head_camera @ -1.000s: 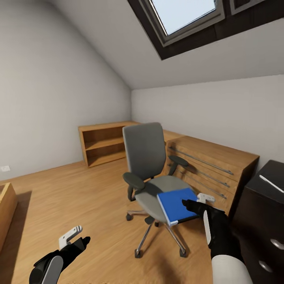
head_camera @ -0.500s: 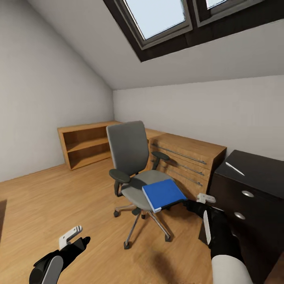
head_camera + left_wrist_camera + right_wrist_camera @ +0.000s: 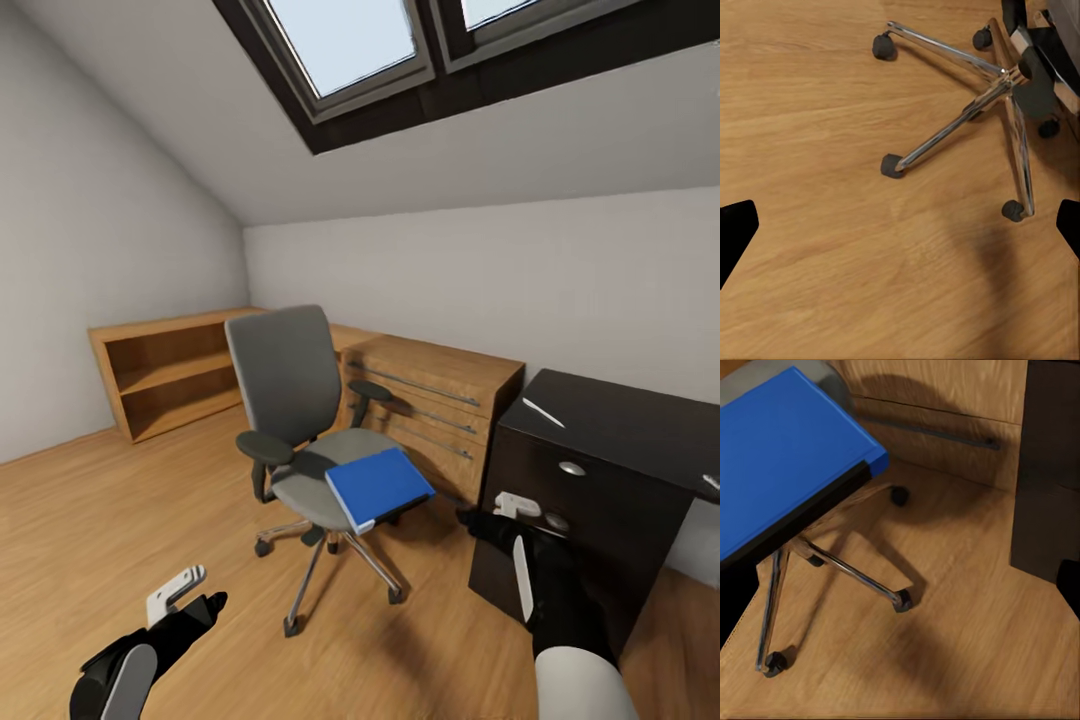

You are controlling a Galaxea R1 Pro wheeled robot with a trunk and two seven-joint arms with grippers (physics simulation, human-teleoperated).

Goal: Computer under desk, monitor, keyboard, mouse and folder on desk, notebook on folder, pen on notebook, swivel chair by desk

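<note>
Where wood floor [image 3: 130, 510] meets sloped ceiling, folder [image 3: 378, 486] on swivel chair [image 3: 300, 420], both arms' fingers spread, empty.

An attic room at home: sloped ceiling, skylights [image 3: 345, 40], wooden drawers [image 3: 430, 410], swivel chair [image 3: 300, 410].

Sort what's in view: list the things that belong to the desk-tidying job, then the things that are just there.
Belongs to the job:
folder, lying on the seat
swivel chair

Just there:
oak shelving unit
oak drawer chest
dark cabinet
skylight
</note>
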